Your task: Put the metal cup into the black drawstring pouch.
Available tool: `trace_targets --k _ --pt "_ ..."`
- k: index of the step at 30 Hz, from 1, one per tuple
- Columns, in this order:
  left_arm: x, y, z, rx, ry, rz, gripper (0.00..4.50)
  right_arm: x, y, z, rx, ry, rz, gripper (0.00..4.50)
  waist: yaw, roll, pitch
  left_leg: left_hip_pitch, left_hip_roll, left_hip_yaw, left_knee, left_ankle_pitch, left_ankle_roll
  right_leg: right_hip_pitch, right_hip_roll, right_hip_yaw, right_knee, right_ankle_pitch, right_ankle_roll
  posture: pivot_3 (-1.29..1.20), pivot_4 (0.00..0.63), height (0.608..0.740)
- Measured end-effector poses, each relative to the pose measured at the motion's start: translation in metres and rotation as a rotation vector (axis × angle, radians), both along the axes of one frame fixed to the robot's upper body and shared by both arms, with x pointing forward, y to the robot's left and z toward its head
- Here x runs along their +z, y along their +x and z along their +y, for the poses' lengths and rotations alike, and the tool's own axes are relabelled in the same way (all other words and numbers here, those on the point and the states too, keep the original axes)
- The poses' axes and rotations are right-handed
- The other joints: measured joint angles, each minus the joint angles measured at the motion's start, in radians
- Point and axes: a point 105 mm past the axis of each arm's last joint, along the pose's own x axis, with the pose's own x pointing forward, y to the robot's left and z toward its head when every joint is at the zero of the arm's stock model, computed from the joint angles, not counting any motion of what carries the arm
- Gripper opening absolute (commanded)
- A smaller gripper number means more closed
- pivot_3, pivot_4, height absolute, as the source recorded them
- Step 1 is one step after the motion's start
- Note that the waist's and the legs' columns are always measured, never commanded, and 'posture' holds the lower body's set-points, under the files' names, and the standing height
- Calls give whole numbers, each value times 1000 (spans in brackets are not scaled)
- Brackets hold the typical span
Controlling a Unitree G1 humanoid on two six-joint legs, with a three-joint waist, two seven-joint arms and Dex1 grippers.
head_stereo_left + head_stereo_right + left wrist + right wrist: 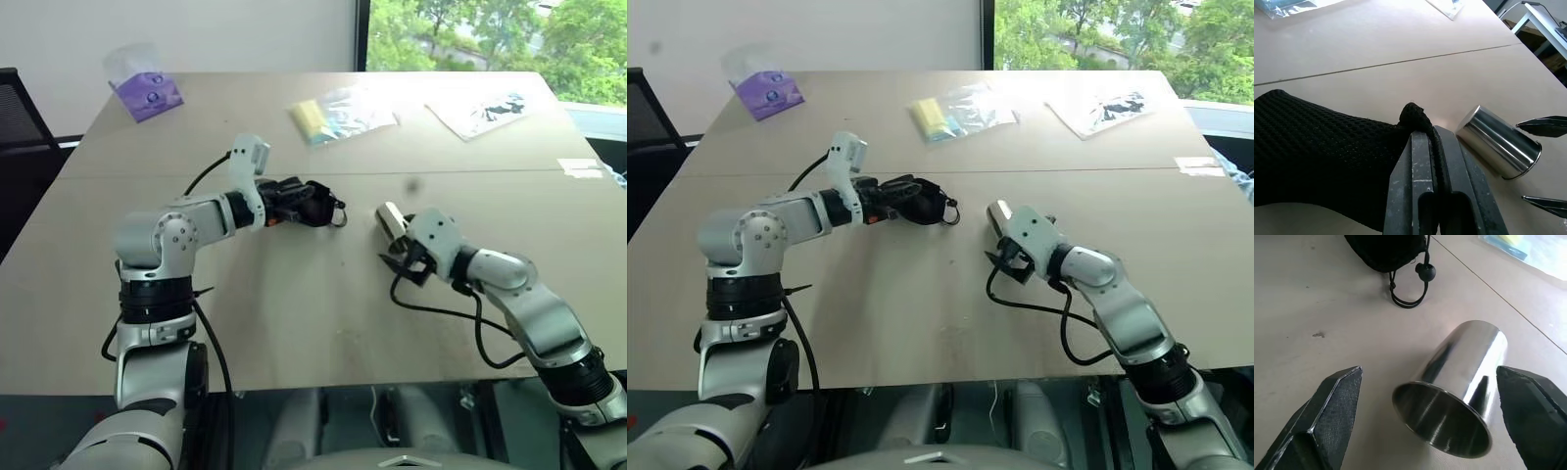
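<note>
The metal cup (1459, 387) lies on its side on the table (294, 313), its open mouth turned toward my right wrist. My right gripper (400, 245) is open, with one finger on each side of the cup's mouth end and not closed on it. To the left lies the black drawstring pouch (312, 203), its cord and bead (1425, 269) trailing toward the cup. My left gripper (1431, 142) is shut on the pouch's bunched edge. In the left wrist view the cup (1498, 142) rests just beyond the pouch (1317, 152).
At the table's far side lie a purple packet (147, 93), a clear bag with something yellow (338, 113) and another plastic packet (485, 110). A seam crosses the table behind the pouch. A black chair (15, 108) stands at the far left.
</note>
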Motion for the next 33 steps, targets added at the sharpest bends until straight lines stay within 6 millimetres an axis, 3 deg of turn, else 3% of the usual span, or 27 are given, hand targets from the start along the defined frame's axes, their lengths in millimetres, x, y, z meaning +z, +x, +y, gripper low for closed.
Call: trace_targets --k 5,9,10,11,18,19,28,33 --pt "-1 0 0 8 1 1 0 10 4 -29 -45 -117 -87 4431 7 0 0 0 0 0 0 0 0 0 0 0 0 0 0 0 150 740" --pt "0 0 -2 3 -2 -5 0 2 16 -37 -69 -152 -96 4431 3 0 0 0 0 1 1 1 -1 0 0 1 0 0 0 0 150 740" --pt "0 -1 -3 2 -4 -4 0 -1 20 -36 -73 -145 -94 3921 1 0 0 1 0 1 1 1 -1 0 0 1 0 0 0 0 150 740" --pt "0 -1 -4 -2 -8 -4 0 -2 23 -34 -74 -139 -95 3776 1 0 0 1 0 1 0 1 -1 0 0 1 0 0 0 0 150 740" --pt "3 -2 -5 -3 -4 -15 0 -3 33 -20 -59 -86 -128 323 7 0 0 0 0 0 1 1 -1 0 0 0 0 0 0 0 150 740" --pt "4 -3 -6 -2 -1 -21 0 -3 32 -16 -52 -64 -123 94 7 0 0 0 0 0 1 1 -1 0 0 0 0 0 0 0 150 740" --pt "-2 -5 -2 33 -41 8 0 3 32 -5 -41 91 -65 94 5 0 0 0 0 0 1 1 -1 0 0 0 0 0 0 0 150 740" --pt "-3 -6 -2 52 -125 23 0 14 22 14 20 216 -23 94 6 0 0 0 0 0 1 1 -1 0 0 0 0 0 0 0 150 740"
